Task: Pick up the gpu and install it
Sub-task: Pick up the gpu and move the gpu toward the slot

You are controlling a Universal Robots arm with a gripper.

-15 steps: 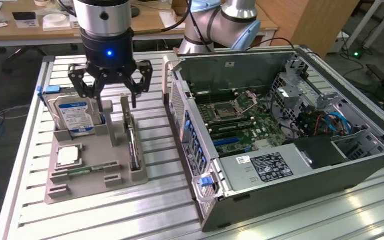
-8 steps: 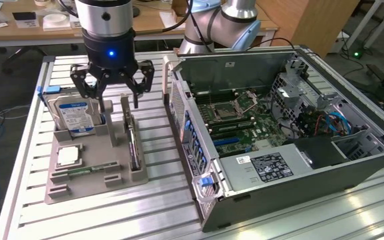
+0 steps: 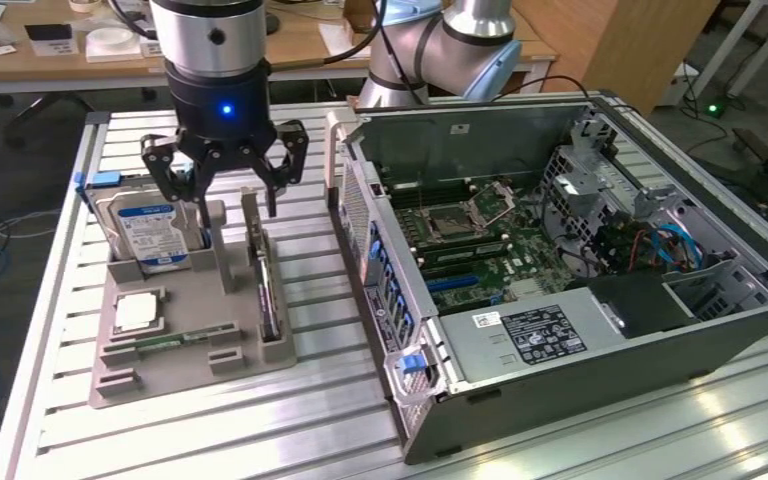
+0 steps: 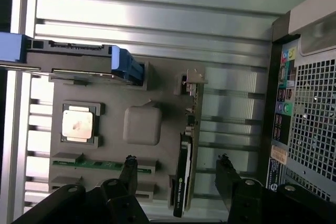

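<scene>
The gpu stands on its edge in a slot of the grey parts holder, at the side nearest the computer case. In the wrist view the gpu is a thin dark card with a metal bracket at its far end. My gripper hangs open above the holder, over the gpu's bracket end and not touching it. In the wrist view my gripper has one finger on each side of the card, with wide gaps and nothing held.
The holder also carries a silver hard drive, a CPU and a green memory stick. The open computer case lies at the exterior view's right with its motherboard exposed. All rests on a slatted aluminium table.
</scene>
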